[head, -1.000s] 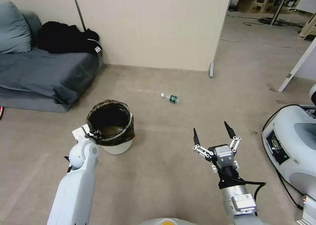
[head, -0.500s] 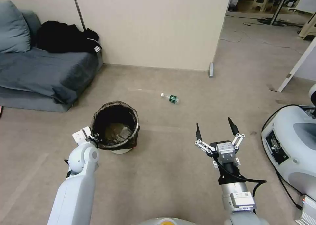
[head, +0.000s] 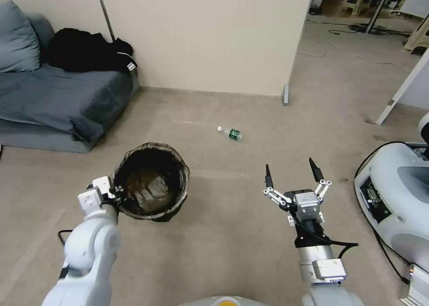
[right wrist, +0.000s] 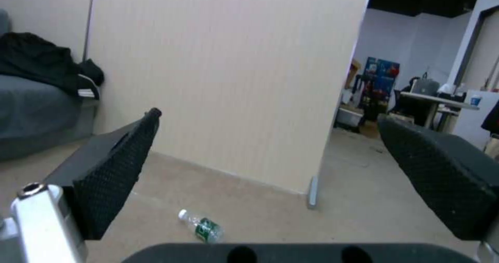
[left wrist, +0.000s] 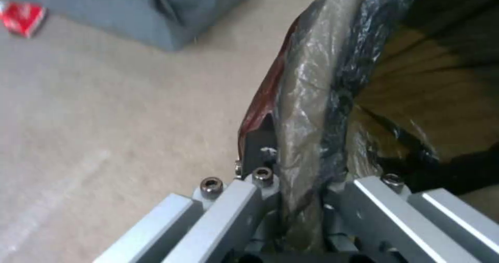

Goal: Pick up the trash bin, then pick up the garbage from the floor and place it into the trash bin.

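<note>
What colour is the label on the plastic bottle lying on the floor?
Green, on the small clear plastic bottle with a white cap; the right wrist view shows it best.

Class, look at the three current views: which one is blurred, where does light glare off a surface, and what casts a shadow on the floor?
Left wrist view: floor and red carton are soft and smeared; the bag on the trash bin shines with glare. Head view: even light, the trash bin throws a soft shadow beneath it. Right wrist view: the bottle is fairly sharp; the room beyond is darker.

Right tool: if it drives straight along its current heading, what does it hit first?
Probably the wall, lying ahead between the open right tool's fingers; the plastic bottle on the floor is below its path. Depth uncertain.
</note>
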### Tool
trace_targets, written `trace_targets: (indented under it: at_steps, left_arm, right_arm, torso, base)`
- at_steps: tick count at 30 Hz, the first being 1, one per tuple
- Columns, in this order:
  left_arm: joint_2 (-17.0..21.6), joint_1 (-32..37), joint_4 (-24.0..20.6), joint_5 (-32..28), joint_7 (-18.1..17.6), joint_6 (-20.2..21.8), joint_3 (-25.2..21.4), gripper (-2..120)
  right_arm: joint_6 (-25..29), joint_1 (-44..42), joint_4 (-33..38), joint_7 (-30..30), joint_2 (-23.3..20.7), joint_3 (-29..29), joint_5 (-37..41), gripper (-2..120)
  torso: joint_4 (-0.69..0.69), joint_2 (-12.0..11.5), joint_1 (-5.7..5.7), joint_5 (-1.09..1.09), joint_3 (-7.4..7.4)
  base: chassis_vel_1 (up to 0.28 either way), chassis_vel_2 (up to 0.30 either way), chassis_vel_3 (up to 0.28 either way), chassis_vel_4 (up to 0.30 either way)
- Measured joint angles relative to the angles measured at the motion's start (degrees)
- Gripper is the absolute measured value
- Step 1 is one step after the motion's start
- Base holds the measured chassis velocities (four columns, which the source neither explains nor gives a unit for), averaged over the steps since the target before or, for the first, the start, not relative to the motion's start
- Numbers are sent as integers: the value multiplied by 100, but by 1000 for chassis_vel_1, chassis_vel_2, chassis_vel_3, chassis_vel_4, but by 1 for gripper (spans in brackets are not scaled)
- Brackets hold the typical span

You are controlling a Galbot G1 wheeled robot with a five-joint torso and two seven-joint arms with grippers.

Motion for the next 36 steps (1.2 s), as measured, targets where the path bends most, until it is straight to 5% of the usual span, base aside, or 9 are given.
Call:
trace_targets:
  at_steps: [13,26,36]
  left_arm:
    - [-456,739,-868,865,156,-238,281,0]
    - [-684,1117,-991,1064,158,-556,304,0]
    - [-700,1076,-987,1150,178,-583,362,0]
  right_arm:
    - [69,34,-21,-284,0,89,127,100]
    - [115,69,-75,-500,0,113,172,100]
    - [130,82,-93,-535,0,119,172,100]
  torso:
    - [-2,0,0,0,-1]
    - [0,0,0,0,-1]
    - [-2,0,0,-2,0]
  base:
    - [0,0,0,0]
    - [-12,15,15,-14]
    - [-195,188,192,-193]
